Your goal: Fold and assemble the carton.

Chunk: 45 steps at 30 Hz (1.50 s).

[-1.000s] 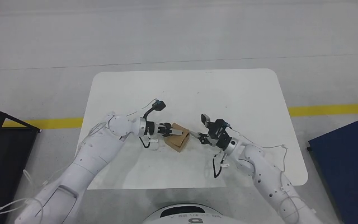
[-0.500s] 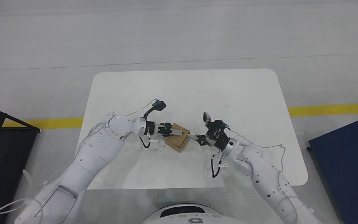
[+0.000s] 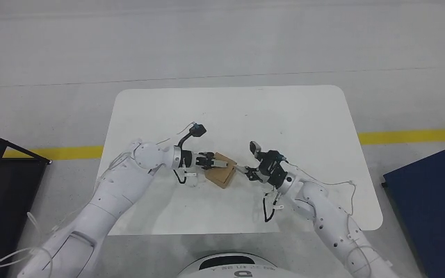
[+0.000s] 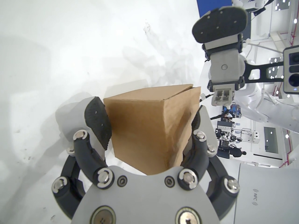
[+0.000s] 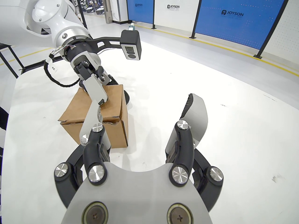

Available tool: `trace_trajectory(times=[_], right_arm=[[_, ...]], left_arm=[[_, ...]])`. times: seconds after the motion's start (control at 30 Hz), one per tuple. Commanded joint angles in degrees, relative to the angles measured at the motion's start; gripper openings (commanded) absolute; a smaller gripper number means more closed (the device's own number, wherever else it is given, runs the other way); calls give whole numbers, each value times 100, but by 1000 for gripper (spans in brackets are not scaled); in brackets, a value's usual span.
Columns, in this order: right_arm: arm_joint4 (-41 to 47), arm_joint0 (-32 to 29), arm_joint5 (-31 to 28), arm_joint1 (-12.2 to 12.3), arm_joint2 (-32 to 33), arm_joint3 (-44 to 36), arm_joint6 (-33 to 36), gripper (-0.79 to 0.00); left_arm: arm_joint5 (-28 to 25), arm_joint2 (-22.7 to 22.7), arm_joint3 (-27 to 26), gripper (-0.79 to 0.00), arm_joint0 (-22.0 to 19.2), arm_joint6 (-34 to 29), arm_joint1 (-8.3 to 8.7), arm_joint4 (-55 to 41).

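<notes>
I am seeing the right gripper hanging with its fingers spread wide and gripping nothing, one finger sitting right at the upper edge of the carton on the side facing it. The brown carton is resting on the white bench, in the near middle part, between the two arms. The left gripper is clamping it from the opposite side, fingers pressing on two opposing faces. Beyond the bench, a yellow line is running across the floor.

The pads of my left gripper covered two sides of the box. I couldn't tell whether my right gripper touched the box's near edge.
</notes>
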Motion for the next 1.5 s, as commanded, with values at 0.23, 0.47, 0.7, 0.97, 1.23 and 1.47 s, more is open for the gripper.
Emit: trace_trajectory(times=[0.23, 0.47, 0.7, 0.97, 1.23, 1.47], right_arm=[[13, 42, -21, -16, -46, 7, -23, -511], [-14, 224, 98, -66, -228, 146, 586, -594], [-56, -10, 80, -16, -13, -38, 9, -579], [-460, -223, -1307, 146, 214, -200, -719, -785], [-1272, -129, -2272, 230, -73, -364, -359, -785], [-1060, 242, -2436, 138, -574, -268, 819, -785]], left_arm=[[-158, -524, -35, 0, 29, -158, 134, -576], [-218, -1104, -395, 0, 341, -154, 327, -660], [-156, -1662, -1039, 0, 779, -157, 511, -644], [-53, -2116, -1546, 0, 1209, -214, 655, -699], [-34, -2677, -1829, 0, 1596, -245, 799, -785], [-143, -3080, -1996, 0, 1897, -306, 893, -1011]])
